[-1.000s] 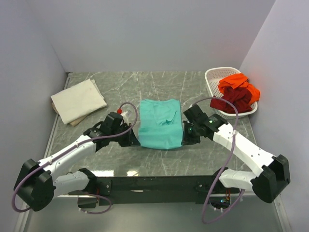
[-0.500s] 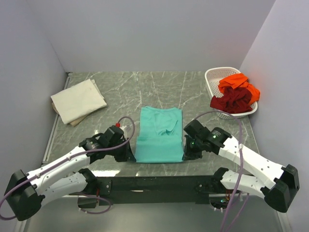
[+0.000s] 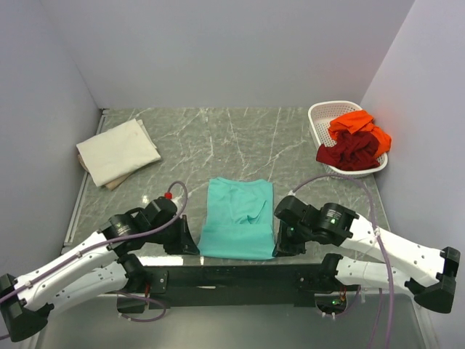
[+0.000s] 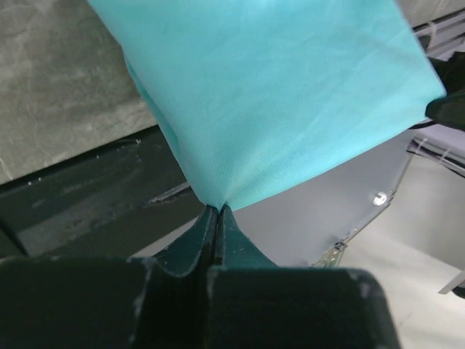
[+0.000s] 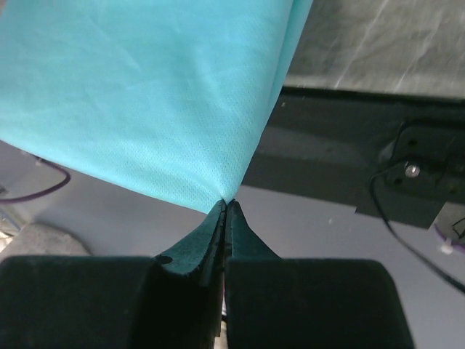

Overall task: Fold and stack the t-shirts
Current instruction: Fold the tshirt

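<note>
The teal t-shirt (image 3: 238,218) lies partly folded at the table's near edge, its near hem stretched between my grippers. My left gripper (image 3: 190,247) is shut on its near left corner, seen in the left wrist view (image 4: 218,206) with teal cloth (image 4: 269,94) fanning out from the jaws. My right gripper (image 3: 279,247) is shut on the near right corner, seen in the right wrist view (image 5: 224,203) below the cloth (image 5: 145,94). A folded cream t-shirt (image 3: 117,151) lies at the far left. Orange (image 3: 357,125) and dark red (image 3: 349,151) t-shirts are heaped in the basket.
The white lattice basket (image 3: 320,121) stands at the far right against the wall. The black base rail (image 3: 232,278) runs along the near table edge under the held hem. Grey walls close in the left, back and right sides.
Both grippers have pulled the teal t-shirt toward the near edge of the table, each still shut on a near corner. The shirt now sits lower in the top view.
</note>
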